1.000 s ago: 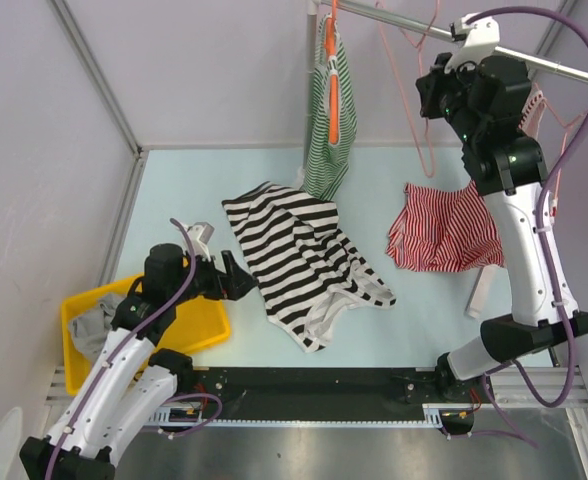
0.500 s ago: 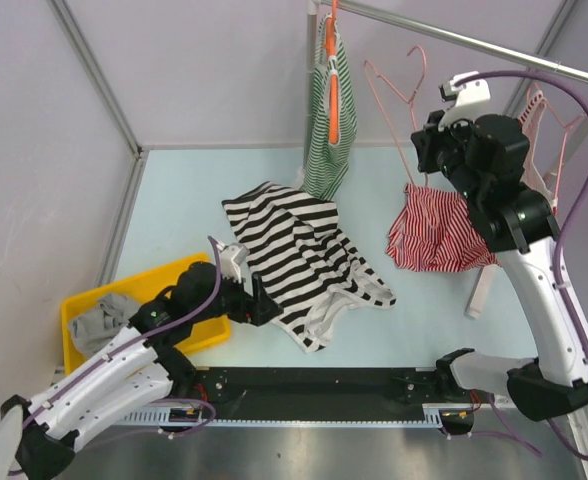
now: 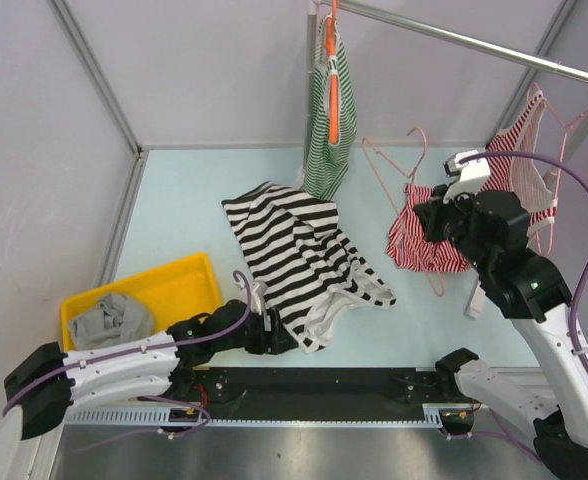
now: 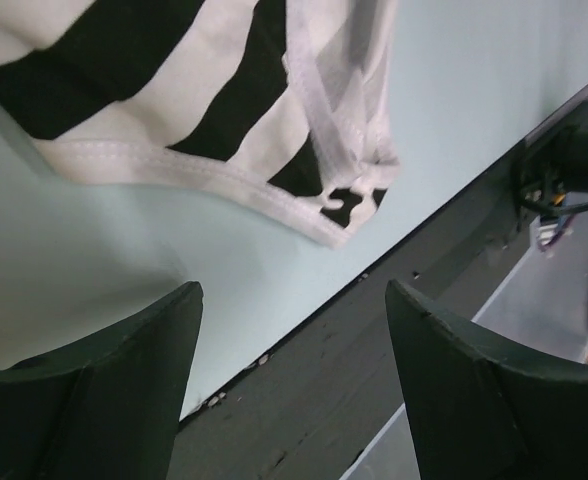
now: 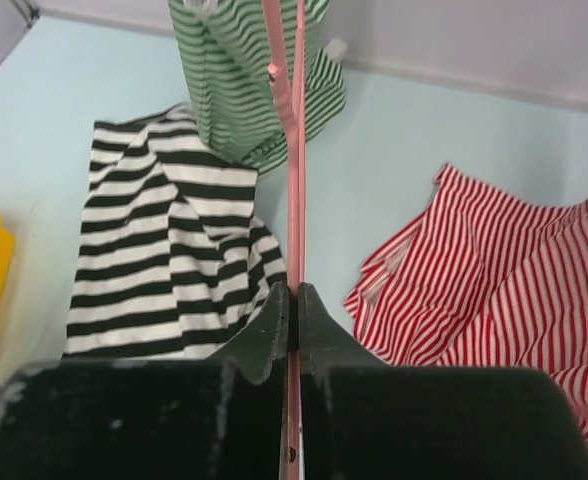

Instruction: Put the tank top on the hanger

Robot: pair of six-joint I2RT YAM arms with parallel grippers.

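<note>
The black-and-white striped tank top (image 3: 299, 255) lies crumpled on the table's middle; it also shows in the right wrist view (image 5: 164, 250) and its near hem shows in the left wrist view (image 4: 224, 130). My left gripper (image 3: 279, 333) is open and empty, low at the table's near edge beside the hem's corner (image 4: 292, 290). My right gripper (image 3: 429, 220) is shut on the pale pink wire hanger (image 3: 399, 160), holding it in the air above the table's right half; the wire runs up between the closed jaws in the right wrist view (image 5: 295, 200).
A green-and-white striped top (image 3: 330, 115) hangs on an orange hanger (image 3: 331, 60) from the rail (image 3: 474, 45). A red-and-white striped top (image 3: 434, 235) lies at the right. A yellow bin (image 3: 174, 285) with grey cloth (image 3: 114, 320) sits at front left.
My right gripper has come down from the rail with the pink hanger in it. My left arm has stretched low and rightward along the near edge to the tank top's hem.
</note>
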